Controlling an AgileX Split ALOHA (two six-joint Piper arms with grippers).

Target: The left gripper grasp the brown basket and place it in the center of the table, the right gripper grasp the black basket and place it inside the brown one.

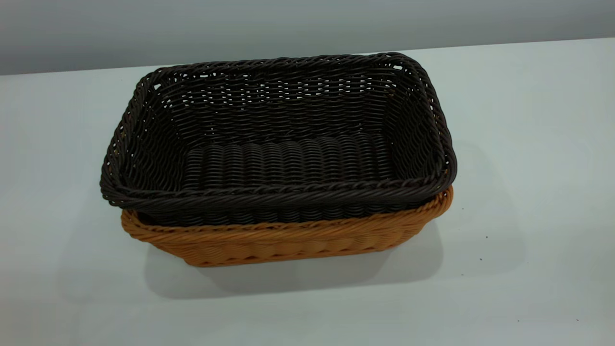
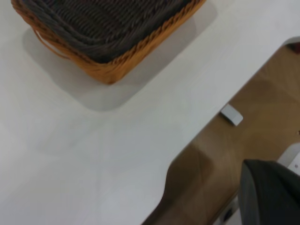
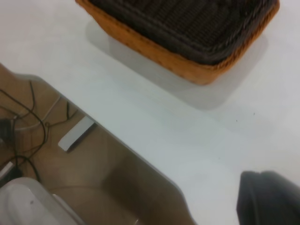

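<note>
The black basket point(image 1: 288, 144) sits nested inside the brown basket point(image 1: 288, 242), near the middle of the white table point(image 1: 528, 192). Its dark rim stands a little above the orange-tan rim. Neither arm shows in the exterior view. The left wrist view shows the black basket point(image 2: 108, 23) in the brown basket point(image 2: 117, 70) far off, with only a dark part of my left gripper point(image 2: 272, 194) in the corner, out past the table's edge. The right wrist view shows the same black basket point(image 3: 197, 23) in the brown basket point(image 3: 164, 54), with a dark part of my right gripper point(image 3: 269, 199) over bare tabletop, well clear of them.
A curved table edge point(image 2: 187, 150) borders a brown floor in both wrist views. A small white block point(image 2: 231, 115) lies on the floor by the left arm. Cables point(image 3: 23, 117), a white strip point(image 3: 76, 133) and a pale container point(image 3: 28, 201) lie on the floor by the right arm.
</note>
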